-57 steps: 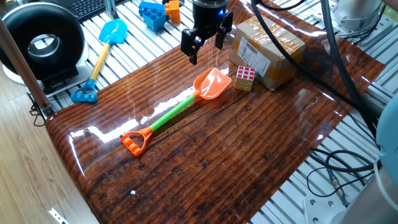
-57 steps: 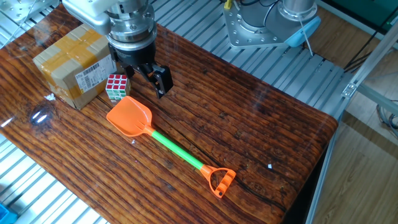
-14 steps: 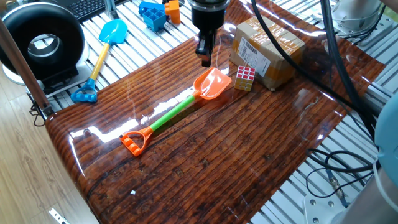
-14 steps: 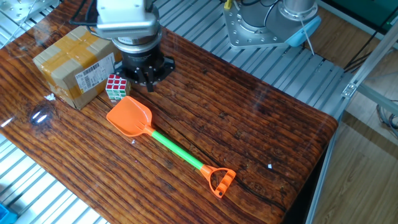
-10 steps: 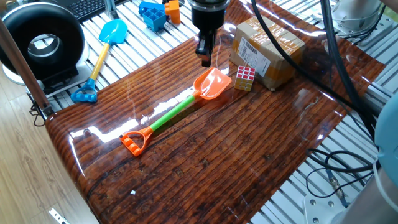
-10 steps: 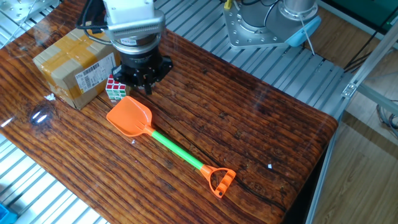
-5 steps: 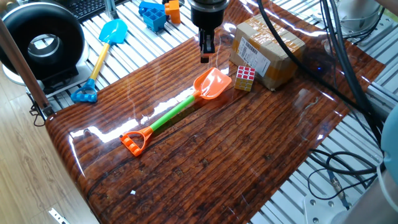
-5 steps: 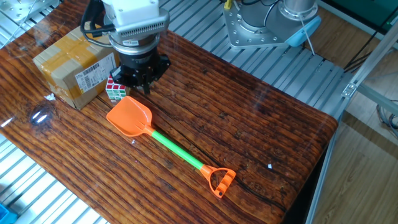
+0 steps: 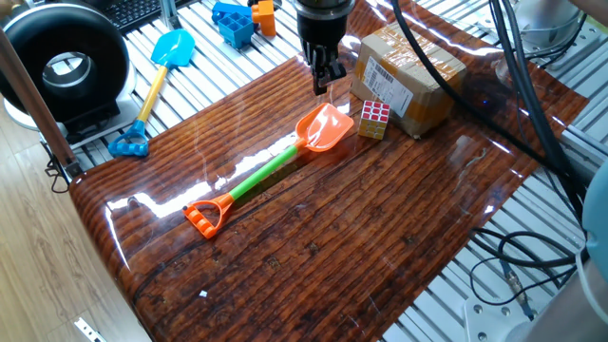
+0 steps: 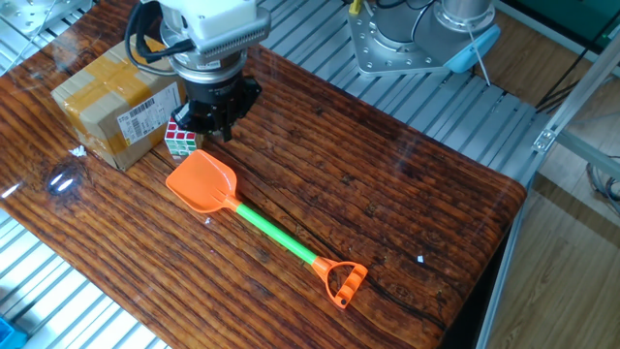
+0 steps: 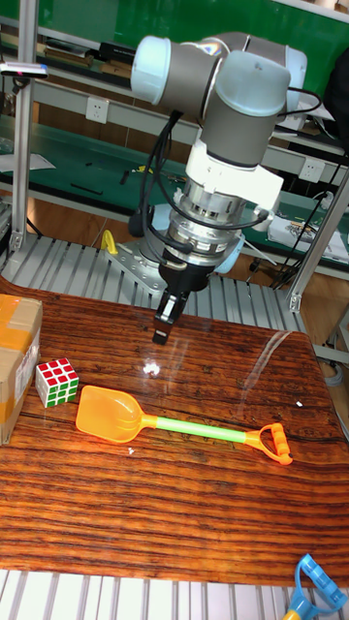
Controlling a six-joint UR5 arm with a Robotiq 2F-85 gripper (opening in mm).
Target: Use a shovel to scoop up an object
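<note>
Hovering above the desk (image 9: 380, 237), my gripper (image 9: 323, 78) hangs with jaws drawn narrow, holding nothing. Below lies the shovel (image 9: 275, 166), flat mid-desk, its orange scoop just beside the cube (image 9: 373, 119), which touches the cardboard box (image 9: 413, 76).

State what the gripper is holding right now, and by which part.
Nothing. The gripper hangs shut and empty above the table; the shovel lies flat on the wood, untouched, beside the Rubik's cube.

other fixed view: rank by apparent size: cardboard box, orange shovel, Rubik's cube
1. orange shovel: longest by far, spans blade to handle.
2. cardboard box: bulkiest, though shorter than the shovel and partly hidden by the arm.
3. Rubik's cube: clearly smallest.
</note>
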